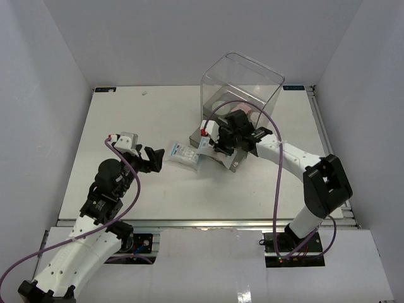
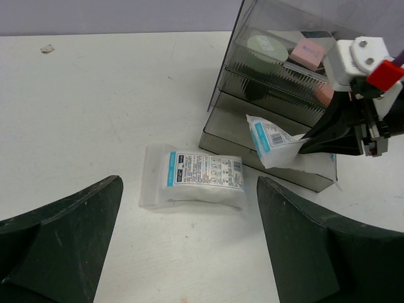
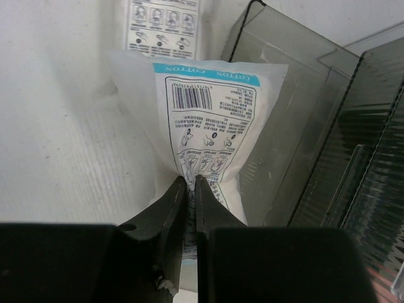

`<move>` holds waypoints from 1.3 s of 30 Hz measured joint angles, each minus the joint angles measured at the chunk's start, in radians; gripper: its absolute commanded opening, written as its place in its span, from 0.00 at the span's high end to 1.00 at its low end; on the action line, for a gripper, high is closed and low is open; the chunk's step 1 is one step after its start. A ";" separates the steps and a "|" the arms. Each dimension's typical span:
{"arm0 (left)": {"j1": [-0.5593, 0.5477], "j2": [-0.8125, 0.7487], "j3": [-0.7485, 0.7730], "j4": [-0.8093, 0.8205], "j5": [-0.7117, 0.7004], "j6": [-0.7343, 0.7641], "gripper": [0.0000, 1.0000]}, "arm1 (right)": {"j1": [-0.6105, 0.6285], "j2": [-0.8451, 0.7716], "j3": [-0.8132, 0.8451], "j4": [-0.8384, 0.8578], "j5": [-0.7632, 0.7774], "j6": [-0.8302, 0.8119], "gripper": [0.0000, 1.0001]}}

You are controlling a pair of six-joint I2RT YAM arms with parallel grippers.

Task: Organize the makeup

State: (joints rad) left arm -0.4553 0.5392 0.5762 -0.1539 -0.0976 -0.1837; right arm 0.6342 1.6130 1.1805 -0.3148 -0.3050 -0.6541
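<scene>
Right wrist view: my right claw [image 3: 190,183] pinches a cotton sachet [image 3: 208,107] at the open grey drawer [image 3: 284,145]; part of a second sachet [image 2: 202,177] shows, lying mid-table.

top: high behind arms, sees whole table [image 1: 126,126] | wrists: low, close, facing forward | shared: clear box [image 1: 243,79], held sachet [image 2: 274,142]

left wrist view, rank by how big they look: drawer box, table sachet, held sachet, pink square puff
1. drawer box
2. table sachet
3. held sachet, crumpled in the right gripper
4. pink square puff, farther back
</scene>
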 measured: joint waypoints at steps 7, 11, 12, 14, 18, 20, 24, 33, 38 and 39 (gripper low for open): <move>0.000 -0.001 -0.001 0.000 0.000 0.000 0.02 | -0.019 0.063 -0.009 0.070 0.076 0.036 0.92; 0.000 -0.004 -0.003 0.000 0.000 0.000 0.02 | -0.040 0.066 -0.035 0.093 0.125 0.035 0.92; 0.000 -0.005 -0.004 0.001 0.000 0.000 0.02 | -0.043 0.066 -0.044 0.097 0.141 0.033 0.92; 0.000 -0.005 -0.005 0.000 0.000 0.000 0.02 | -0.048 0.067 -0.063 0.103 0.175 0.027 0.92; 0.000 -0.006 -0.006 0.000 0.000 0.000 0.02 | -0.051 0.067 -0.093 0.108 0.232 0.017 0.88; 0.000 -0.006 -0.006 0.000 0.000 0.000 0.02 | -0.050 0.068 -0.104 0.112 0.259 0.011 0.74; 0.000 -0.006 -0.006 0.000 0.000 0.000 0.02 | -0.050 0.062 -0.123 0.120 0.285 -0.002 0.48; 0.000 -0.005 -0.007 0.000 0.000 0.000 0.02 | -0.050 -0.024 -0.078 0.065 0.177 0.048 0.50; 0.000 -0.005 -0.007 0.000 0.001 0.000 0.02 | -0.050 -0.026 0.003 0.054 0.093 0.084 0.73; 0.000 -0.005 -0.007 0.000 0.000 0.000 0.02 | -0.049 -0.022 0.013 0.053 0.082 0.090 0.76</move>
State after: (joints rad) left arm -0.4553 0.5339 0.5694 -0.1539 -0.0973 -0.1837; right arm 0.5849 1.5911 1.1934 -0.2615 -0.2232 -0.5636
